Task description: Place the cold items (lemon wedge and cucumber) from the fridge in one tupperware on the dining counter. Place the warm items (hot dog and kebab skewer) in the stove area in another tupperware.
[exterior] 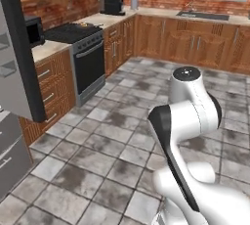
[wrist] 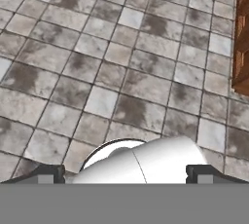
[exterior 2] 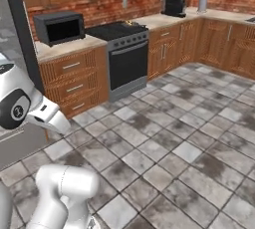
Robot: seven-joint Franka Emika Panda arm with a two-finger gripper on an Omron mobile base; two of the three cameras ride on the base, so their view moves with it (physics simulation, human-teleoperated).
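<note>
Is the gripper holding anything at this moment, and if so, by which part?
Nothing is held. In the hand view the gripper has its fingertips wide apart, with only floor tiles ahead.

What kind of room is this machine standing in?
A home kitchen, rendered by computer: a black stove between wooden cabinets, a microwave on the counter, and a sink under a window.

grey tiled floor [exterior: 97, 146], wall counter [exterior 2: 64, 49] bearing black microwave [exterior 2: 60, 28]

I note: stove area [exterior: 80, 48] between cabinets; microwave [exterior 2: 60, 27] on counter left of it, toaster [exterior 2: 173, 6] on counter right; fridge [exterior: 17, 72] door nearest, far left.
</note>
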